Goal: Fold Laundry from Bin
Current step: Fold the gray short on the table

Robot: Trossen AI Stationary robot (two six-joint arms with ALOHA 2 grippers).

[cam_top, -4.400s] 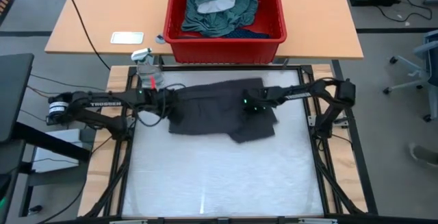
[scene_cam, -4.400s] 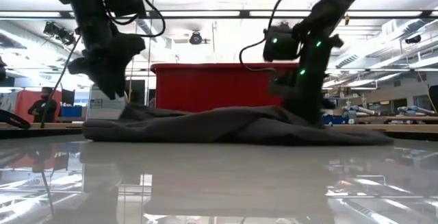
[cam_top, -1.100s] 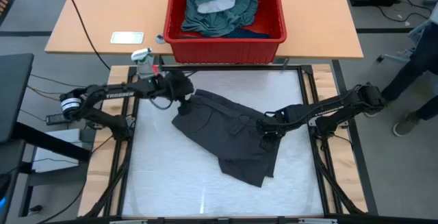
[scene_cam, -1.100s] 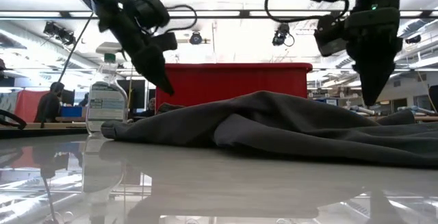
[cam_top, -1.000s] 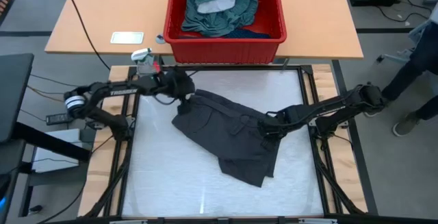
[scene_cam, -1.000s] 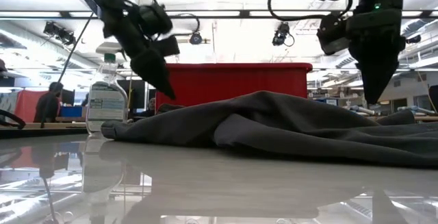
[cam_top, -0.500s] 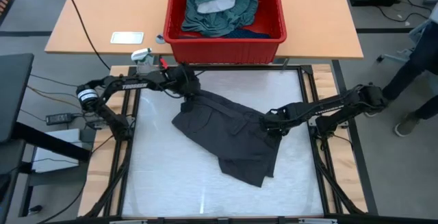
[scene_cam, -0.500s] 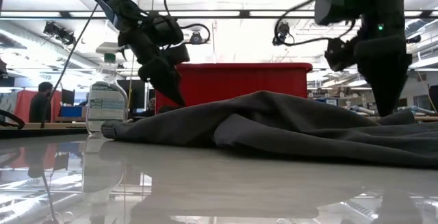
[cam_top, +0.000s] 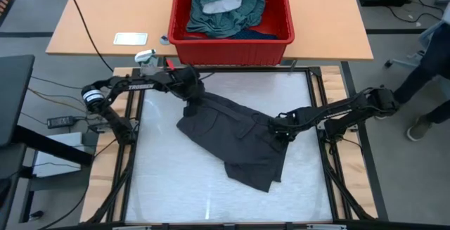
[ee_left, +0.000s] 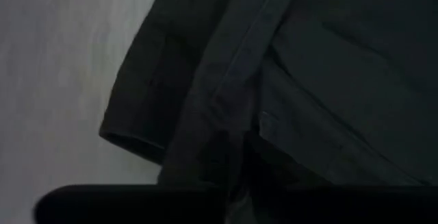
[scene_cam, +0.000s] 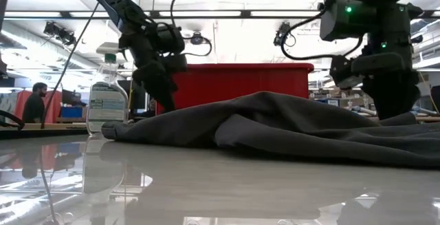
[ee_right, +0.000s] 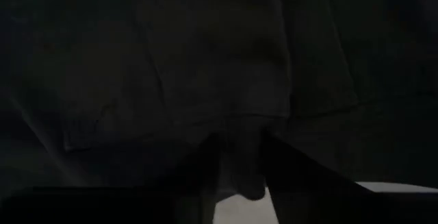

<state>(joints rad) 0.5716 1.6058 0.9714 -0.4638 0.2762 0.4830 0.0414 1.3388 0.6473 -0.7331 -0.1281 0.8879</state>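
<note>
A dark grey garment [cam_top: 232,138] lies crumpled on the white table top, running from the far left toward the near right; it also shows in the low view [scene_cam: 275,125]. My left gripper [cam_top: 192,102] is down at its far left corner and shut on it. My right gripper [cam_top: 283,133] is down on its right edge, shut on a pinch of cloth [ee_right: 239,169]. The red bin [cam_top: 232,45] stands beyond the table's far edge. Inside it lies more laundry [cam_top: 225,8], teal-green with a white piece on top. My left gripper comes slanting down from the table's left onto the garment's far left corner [cam_top: 197,105]. A seamed fold [ee_left: 233,162] runs in toward the fingers, which a dark band hides in the wrist view. The garment lies on the table. My right gripper pinches a small raised fold [ee_right: 239,152] at the garment's right edge between its two fingers [ee_right: 205,166]. The fingers point almost straight down. Whether it is one layer or several, I cannot tell. The rest of the garment lies slack on the table.
A spray bottle [cam_top: 148,60] stands at the table's far left corner, close to my left arm. A flat white device [cam_top: 131,39] lies on the wooden table beside the bin. A person stands off the right side [cam_top: 429,68]. The nearest strip of the table top [cam_top: 211,202] is bare.
My left gripper has moved a little toward the table's right and sunk onto the garment's far left corner. My right gripper has moved to the garment's right edge. The garment has changed shape and reaches further toward the near side.
</note>
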